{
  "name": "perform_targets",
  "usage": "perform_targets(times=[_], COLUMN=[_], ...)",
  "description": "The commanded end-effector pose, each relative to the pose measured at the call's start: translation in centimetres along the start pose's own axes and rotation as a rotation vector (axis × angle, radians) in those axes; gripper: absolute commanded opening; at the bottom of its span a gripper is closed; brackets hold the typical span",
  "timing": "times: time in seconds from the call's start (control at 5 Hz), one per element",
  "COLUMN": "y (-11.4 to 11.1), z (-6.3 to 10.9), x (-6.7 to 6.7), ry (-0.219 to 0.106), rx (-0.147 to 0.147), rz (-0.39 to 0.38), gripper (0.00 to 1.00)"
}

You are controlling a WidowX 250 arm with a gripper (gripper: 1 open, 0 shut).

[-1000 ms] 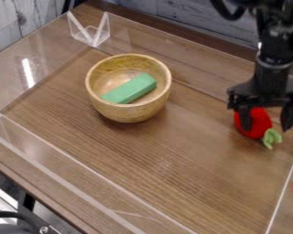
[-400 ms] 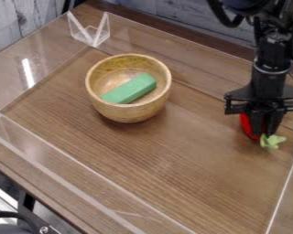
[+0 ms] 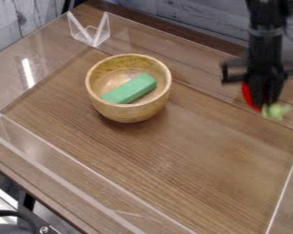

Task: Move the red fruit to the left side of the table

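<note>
The red fruit (image 3: 252, 94) hangs above the right side of the table (image 3: 174, 160), lifted clear of the wood, with its pale green stem (image 3: 278, 111) poking out to the lower right. My gripper (image 3: 255, 90) is shut on the red fruit from above, the black arm rising to the top edge of the view. The picture is motion-blurred around the gripper.
A wooden bowl (image 3: 129, 108) holding a green block (image 3: 128, 90) stands left of centre. Low clear acrylic walls (image 3: 39, 50) border the tabletop, with a clear bracket (image 3: 91, 29) at the far left corner.
The gripper's fingers closed on the red fruit, then rose with it off the tabletop. The bowl and green block have not moved.
</note>
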State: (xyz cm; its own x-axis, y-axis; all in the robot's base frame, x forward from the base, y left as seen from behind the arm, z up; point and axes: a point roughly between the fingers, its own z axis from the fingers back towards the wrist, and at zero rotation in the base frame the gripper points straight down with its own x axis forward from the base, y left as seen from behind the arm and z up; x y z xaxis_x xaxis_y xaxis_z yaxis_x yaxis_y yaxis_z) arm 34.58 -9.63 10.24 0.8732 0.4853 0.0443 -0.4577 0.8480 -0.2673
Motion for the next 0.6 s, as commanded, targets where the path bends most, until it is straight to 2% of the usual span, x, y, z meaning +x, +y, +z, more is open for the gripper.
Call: perform_targets(times=[0.0,0.2,0.4], y=[-0.1,2.0,5.5], z=[4.3,5.7,6.6], x=[2.9,5.1,7.1], ry=[-0.087,-0.118,-0.152], rx=[-0.071,-0.077,-0.078], rz=[0.06,0.133,0.203], gripper=[0.0,0.0,0.0])
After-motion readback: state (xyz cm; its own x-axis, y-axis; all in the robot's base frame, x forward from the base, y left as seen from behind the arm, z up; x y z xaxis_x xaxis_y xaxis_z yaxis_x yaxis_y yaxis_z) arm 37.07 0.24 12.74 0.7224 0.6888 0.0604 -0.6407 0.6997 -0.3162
